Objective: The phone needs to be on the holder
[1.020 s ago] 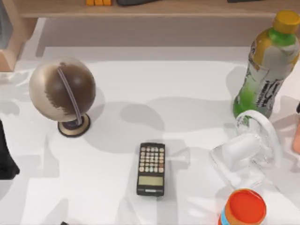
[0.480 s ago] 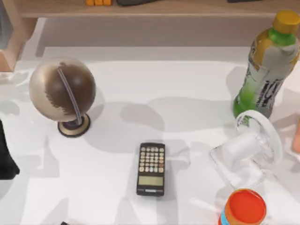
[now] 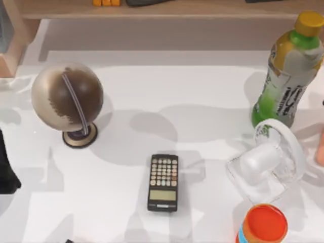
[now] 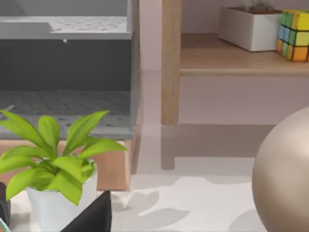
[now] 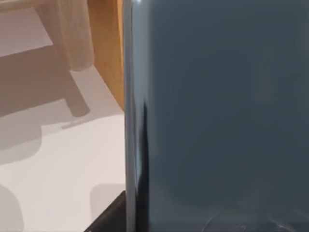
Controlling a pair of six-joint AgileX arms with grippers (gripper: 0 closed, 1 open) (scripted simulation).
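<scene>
phone (image 5: 217, 116) fills the right wrist view, apparently carried by the right arm; claw closure cannot be told | holder (image 3: 266, 167) on tabletop (image 3: 202, 101) right, empty, beside calculator (image 3: 163, 182) | advice: lower slowly, phone against ring | left arm parked left

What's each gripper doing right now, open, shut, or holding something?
Left gripper: at the table's left edge, cannot tell.
Right gripper: the phone sits right against its camera, apparently held; grip itself cannot be told.
</scene>
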